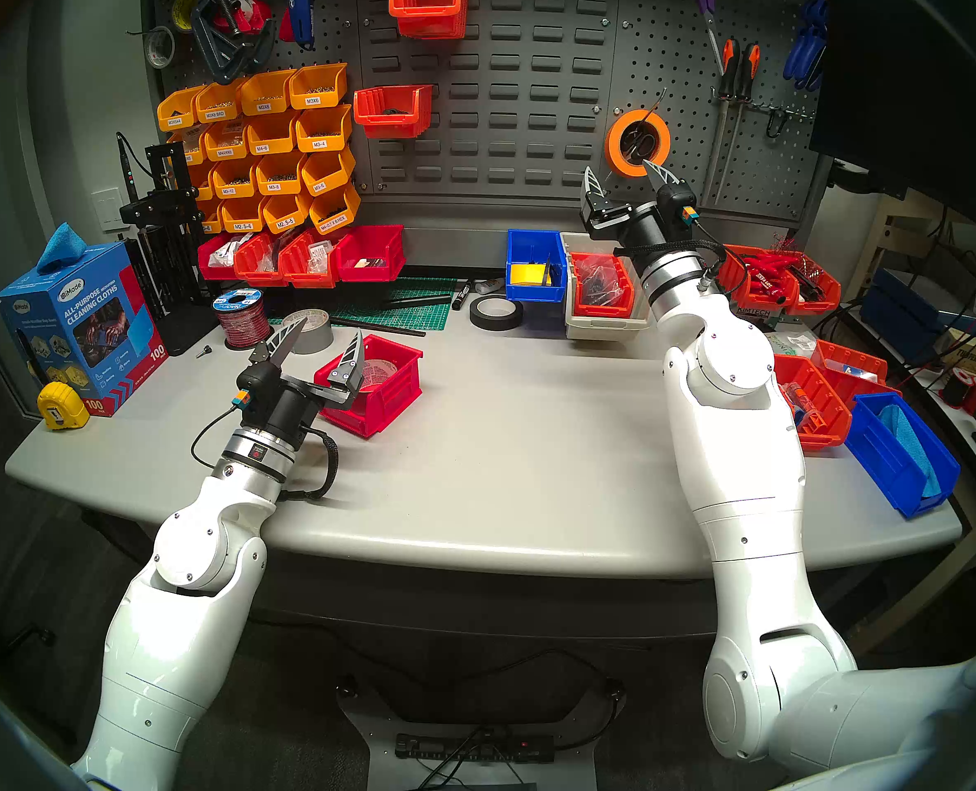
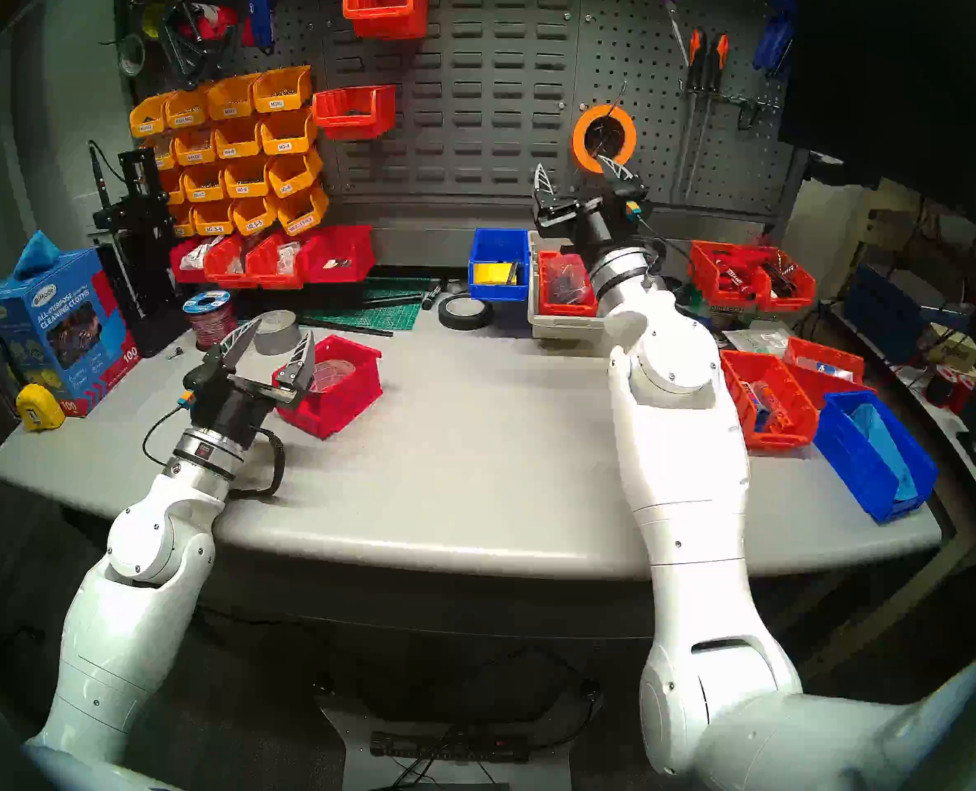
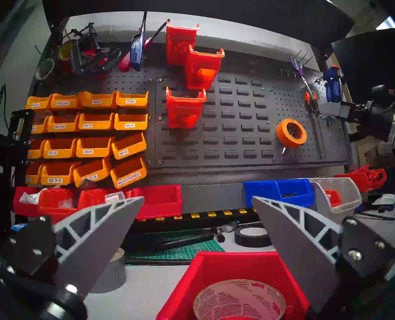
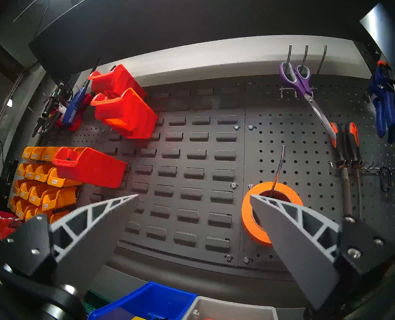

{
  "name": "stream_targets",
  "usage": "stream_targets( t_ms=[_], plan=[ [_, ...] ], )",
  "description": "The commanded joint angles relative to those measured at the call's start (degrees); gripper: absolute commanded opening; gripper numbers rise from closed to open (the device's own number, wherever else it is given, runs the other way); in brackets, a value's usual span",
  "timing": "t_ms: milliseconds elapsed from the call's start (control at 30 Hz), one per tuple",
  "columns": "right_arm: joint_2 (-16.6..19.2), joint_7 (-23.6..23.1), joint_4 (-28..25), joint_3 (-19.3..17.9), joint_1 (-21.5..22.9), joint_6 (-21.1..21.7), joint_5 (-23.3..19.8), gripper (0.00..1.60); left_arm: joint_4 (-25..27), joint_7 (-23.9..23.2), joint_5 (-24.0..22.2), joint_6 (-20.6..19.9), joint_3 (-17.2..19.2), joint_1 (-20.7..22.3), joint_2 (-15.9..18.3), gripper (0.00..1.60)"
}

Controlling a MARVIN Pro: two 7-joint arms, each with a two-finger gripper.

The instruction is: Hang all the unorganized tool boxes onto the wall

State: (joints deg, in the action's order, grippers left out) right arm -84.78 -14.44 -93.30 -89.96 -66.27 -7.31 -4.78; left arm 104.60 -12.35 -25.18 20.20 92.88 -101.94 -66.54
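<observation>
A bright red tool box [image 1: 386, 399] holding a tape roll [image 3: 238, 298] stands on the table at the left. My left gripper [image 1: 330, 330] is open at its near-left corner, with one finger over the rim and the other outside; it also shows in the left wrist view [image 3: 198, 198]. My right gripper [image 1: 618, 170] is open and empty, raised in front of the wall [image 1: 503, 88] beside an orange tape roll [image 4: 252, 222]. Three orange-red tool boxes [image 3: 183, 107] hang on the louvred panel. Another orange-red tool box [image 1: 600, 284] sits in a beige tray [image 1: 605, 327].
Yellow-orange labelled bins [image 1: 269, 145] hang at the left, with a row of red bins [image 1: 303, 259] below them. Blue bins [image 1: 534, 265] [image 1: 902, 459] and orange-red bins [image 1: 811, 407] crowd the right. Grey tape [image 1: 314, 330], black tape [image 1: 495, 313], a wire spool [image 1: 240, 316] and a cloth box [image 1: 75, 327] stand nearby.
</observation>
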Motion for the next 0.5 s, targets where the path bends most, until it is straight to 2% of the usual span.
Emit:
stream_targets(
  t_ms=[0, 333, 467],
  plan=[
    [0.0, 0.1, -0.7, -0.1, 0.4, -0.1, 0.0, 1.60, 3.4, -0.5, -0.9, -2.6, 2.0, -0.5, 2.3, 1.60],
    [0.0, 0.1, -0.7, -0.1, 0.4, 0.0, 0.0, 1.60, 6.9, -2.8, -1.0, -9.3, 3.1, -3.0, 6.2, 1.60],
    [0.0, 0.1, -0.7, -0.1, 0.4, 0.0, 0.0, 1.60, 7.6, -3.1, -1.5, -11.3, 3.4, -3.2, 6.3, 1.60]
  ],
)
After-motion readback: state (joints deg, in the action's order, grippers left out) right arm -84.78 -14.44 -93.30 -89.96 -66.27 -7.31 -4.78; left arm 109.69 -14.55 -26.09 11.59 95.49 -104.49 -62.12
